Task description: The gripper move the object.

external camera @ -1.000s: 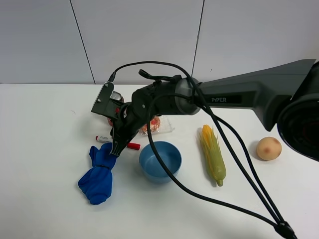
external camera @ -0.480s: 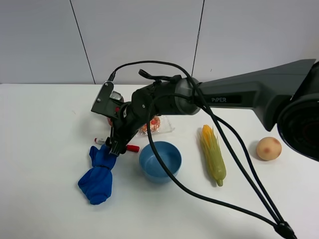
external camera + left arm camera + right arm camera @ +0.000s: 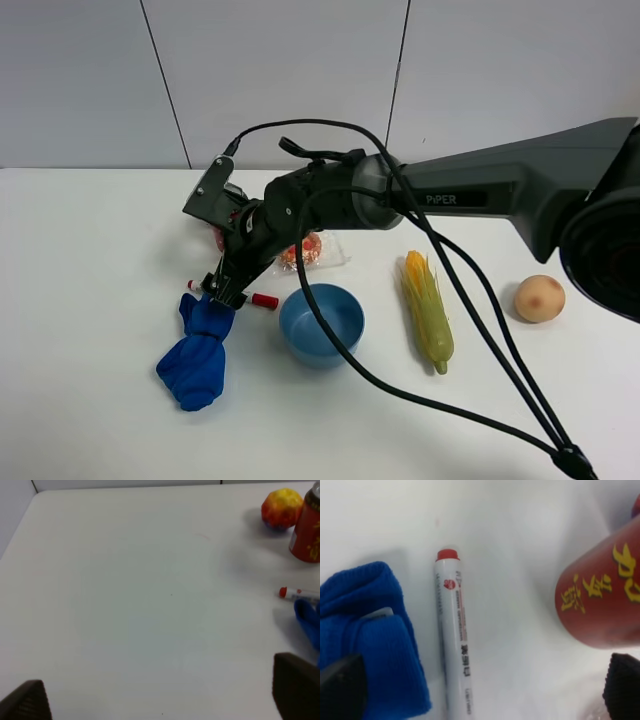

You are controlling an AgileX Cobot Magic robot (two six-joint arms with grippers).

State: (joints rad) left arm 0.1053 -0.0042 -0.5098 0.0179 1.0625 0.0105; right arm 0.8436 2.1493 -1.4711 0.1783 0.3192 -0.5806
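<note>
1. Noting the state first: the right gripper [image 3: 222,295] hangs low over the marker pen [image 3: 454,645]. Its fingers [image 3: 340,690] are spread wide and hold nothing. The pen lies flat on the worktop [image 3: 90,300], and the wrist view shows it between the two fingers.
2. Pen position: it lies between the blue cloth [image 3: 197,350] and the red can [image 3: 602,595]. The cloth sits just beside the barrel; whether they touch I cannot tell. The can stands apart on the other side. The capped end points toward the blue bowl [image 3: 322,322].
3. Judgement on the step: this is a withdrawal from the pen. The fingers should stay open and rise clear of the barrel. A slim round barrel may roll or twist if a finger catches it.
4. Obstacles: one finger hovers over the cloth, so a fold could be snagged on the way up. The other finger is near the can and could nudge it as it rises. Any lift should clear the bowl rim.
5. The corn cob [image 3: 428,310] and round fruit [image 3: 540,298] lie well apart and are no concern.
6. The left gripper [image 3: 160,700] is over bare worktop with its fingers apart and empty.
</note>
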